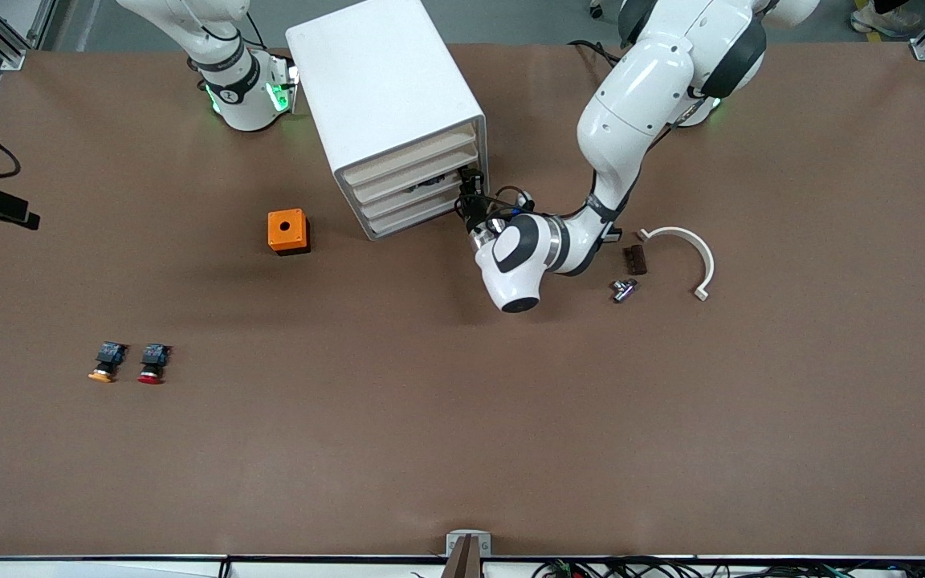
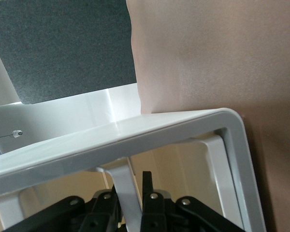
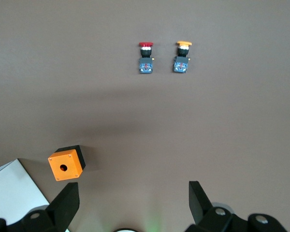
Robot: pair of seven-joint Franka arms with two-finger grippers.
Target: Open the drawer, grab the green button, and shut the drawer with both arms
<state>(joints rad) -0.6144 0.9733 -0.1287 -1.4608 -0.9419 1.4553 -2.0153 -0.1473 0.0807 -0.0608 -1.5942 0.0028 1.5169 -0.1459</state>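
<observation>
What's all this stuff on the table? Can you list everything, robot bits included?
Drawer cabinet: one, white, with beige drawer fronts, near the robots' bases.
Box with a hole on top: one, orange, beside the cabinet, toward the right arm's end.
Orange-capped button: one, black body, nearer the front camera, toward the right arm's end.
Red-capped button: one, black body, beside the orange-capped one.
Curved bracket: one, white, toward the left arm's end.
Small block: one, dark brown, beside the bracket.
Small metal part: one, silvery, just nearer the camera than the block.
Table: one, brown.
Left claw: black, at the drawer fronts.
Right claw: black, open, waiting above the table.
</observation>
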